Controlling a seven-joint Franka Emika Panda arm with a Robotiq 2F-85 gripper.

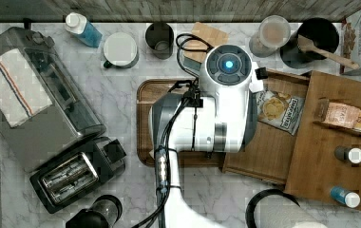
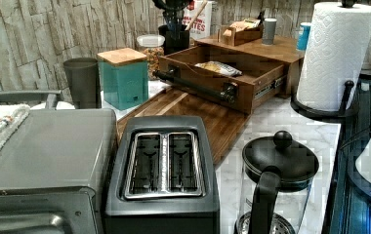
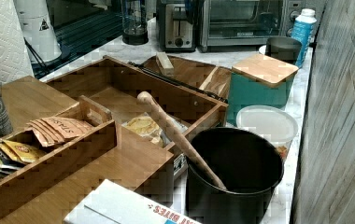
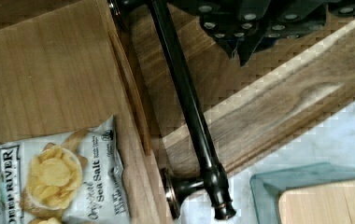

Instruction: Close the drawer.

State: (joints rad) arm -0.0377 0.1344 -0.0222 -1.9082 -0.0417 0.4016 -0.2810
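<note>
Pincer [image 4: 252, 28] just above open drawer's [image 4: 40, 70] handle [image 4: 189, 116]

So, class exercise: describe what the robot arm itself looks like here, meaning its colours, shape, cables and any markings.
In the top view the arm has rounded white shells with grey joint sections. A round dark-grey cap on it carries a glowing blue light at its centre. Black cables run along the links and loop near the cap. In the wrist view the end effector is black, studded with small silver screw heads.

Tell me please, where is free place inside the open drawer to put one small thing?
The drawer floor is mostly bare wood; only the chip bag lies near the middle. Free patches lie on both sides of the bag. The cabinet top behind is crowded with bottles and a tea box.
</note>
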